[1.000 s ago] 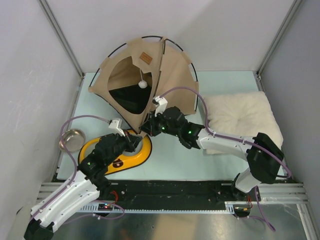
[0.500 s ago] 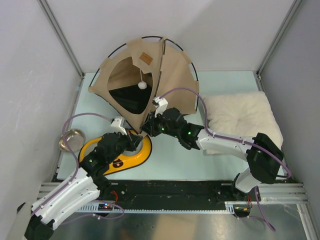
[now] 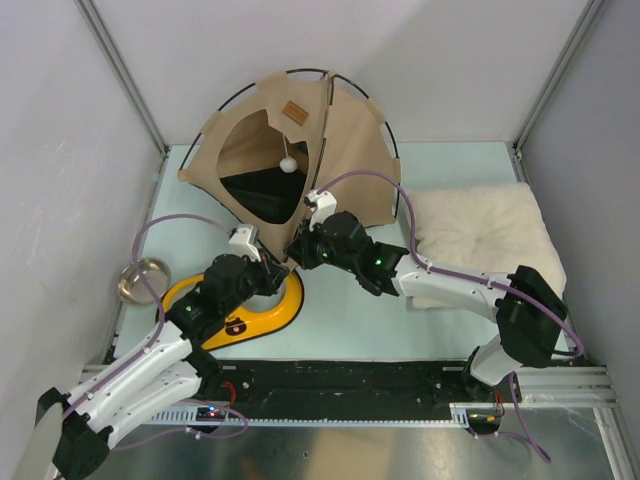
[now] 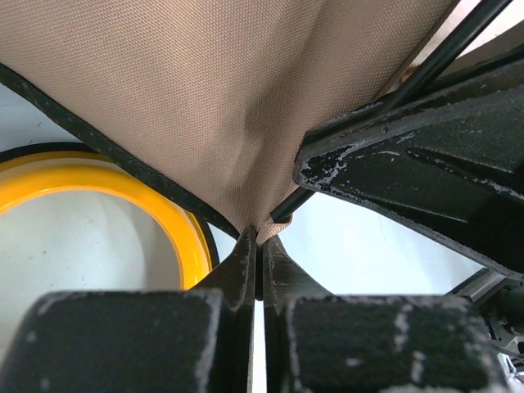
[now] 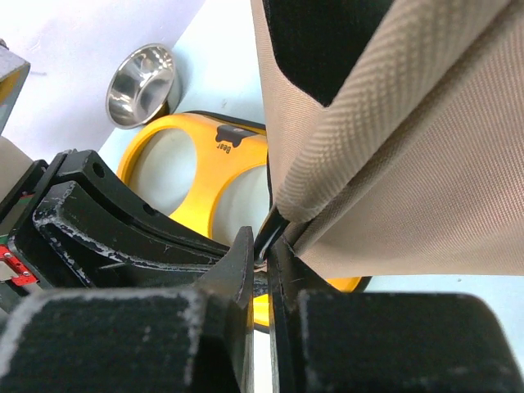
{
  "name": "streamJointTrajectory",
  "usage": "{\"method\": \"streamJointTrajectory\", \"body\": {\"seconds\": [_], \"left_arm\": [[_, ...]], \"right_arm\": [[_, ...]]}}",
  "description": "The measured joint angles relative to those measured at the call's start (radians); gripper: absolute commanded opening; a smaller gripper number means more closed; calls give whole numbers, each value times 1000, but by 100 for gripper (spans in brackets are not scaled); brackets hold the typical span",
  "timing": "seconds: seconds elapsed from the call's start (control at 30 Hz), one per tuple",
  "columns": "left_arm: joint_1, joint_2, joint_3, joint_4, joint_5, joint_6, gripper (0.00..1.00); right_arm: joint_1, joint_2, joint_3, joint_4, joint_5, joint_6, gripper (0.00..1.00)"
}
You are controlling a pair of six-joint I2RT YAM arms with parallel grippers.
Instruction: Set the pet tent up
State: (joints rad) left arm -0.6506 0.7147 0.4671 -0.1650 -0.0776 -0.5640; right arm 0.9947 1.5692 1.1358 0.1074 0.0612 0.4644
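Note:
The tan pet tent [image 3: 340, 150] stands at the back middle, its black poles arching over it, a brown label [image 3: 292, 111] near the top and a white pom-pom [image 3: 290, 166] hanging in the opening over the dark floor. Both grippers meet at its front bottom corner. My left gripper [image 3: 268, 272] is shut on the tent's fabric corner tab [image 4: 270, 230]. My right gripper [image 3: 296, 254] is shut on the black pole end [image 5: 270, 233] at that same corner, under the tan fabric [image 5: 409, 147]. The right gripper's fingers [image 4: 426, 164] show in the left wrist view.
A yellow double-bowl feeder [image 3: 262, 312] lies under the left gripper, also in the right wrist view [image 5: 176, 155]. A steel bowl [image 3: 144, 280] sits at the left, also [image 5: 144, 85]. A cream fluffy pillow [image 3: 480, 235] lies at the right. White walls enclose the table.
The tent has barely shifted. My left gripper has stayed at the tent's corner. The steel bowl has not moved.

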Motion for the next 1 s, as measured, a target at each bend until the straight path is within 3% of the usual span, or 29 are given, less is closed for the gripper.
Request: {"method": "streamJointTrajectory", "body": {"seconds": [0.5, 1.0], "left_arm": [[-4, 42, 53, -108, -10, 84, 0], [-8, -25, 53, -135, -10, 155, 0]], "right_arm": [[4, 37, 8, -9, -79, -38, 0], [-50, 41, 17, 12, -266, 57, 0]]}}
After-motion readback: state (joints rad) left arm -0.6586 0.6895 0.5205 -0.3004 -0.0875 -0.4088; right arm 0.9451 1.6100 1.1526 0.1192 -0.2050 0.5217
